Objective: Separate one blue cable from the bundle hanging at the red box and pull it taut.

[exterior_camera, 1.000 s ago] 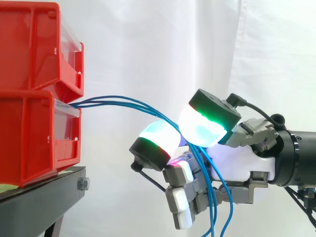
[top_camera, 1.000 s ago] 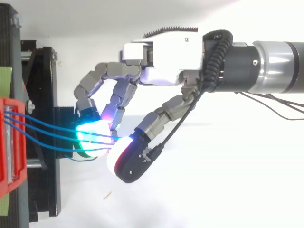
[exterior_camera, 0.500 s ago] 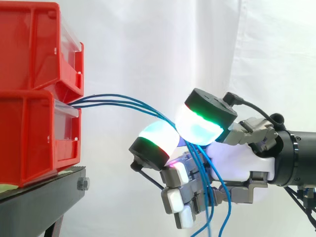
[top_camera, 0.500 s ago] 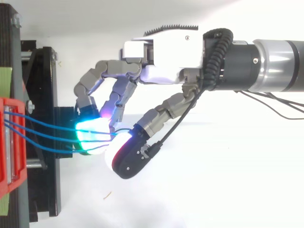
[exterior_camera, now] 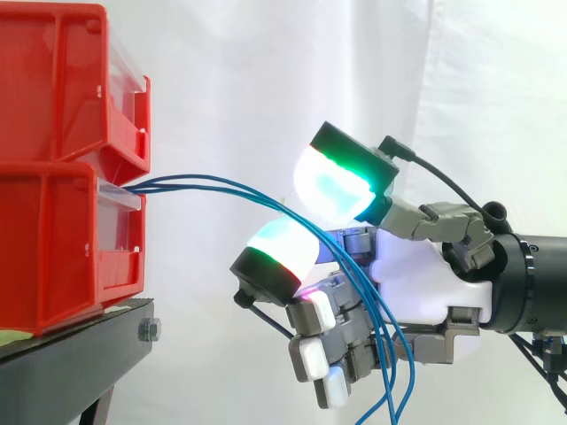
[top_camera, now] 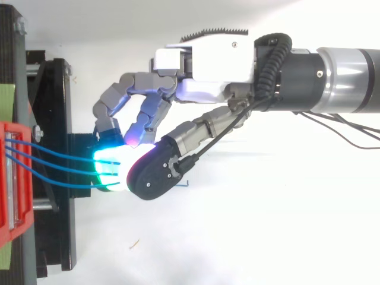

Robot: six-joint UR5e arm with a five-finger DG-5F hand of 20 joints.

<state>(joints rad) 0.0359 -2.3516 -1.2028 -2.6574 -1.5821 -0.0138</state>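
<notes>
Fingers (exterior_camera: 279, 257): curled, hooked under the blue cables (exterior_camera: 221, 186). The thumb pad (exterior_camera: 337, 181) stands clear at 12 o'clock of them, so you have no pinch.
Hand (exterior_camera: 416, 283): at 3 o'clock of the red box (exterior_camera: 53, 248).
Cables: they leave the box front together, arc across the fingers and hang loose toward 6 o'clock past the palm.
Done, by my judgement: bundle reached and caught.
Left for you: single out one strand, pinch it and draw it taut toward 3 o'clock.
</notes>
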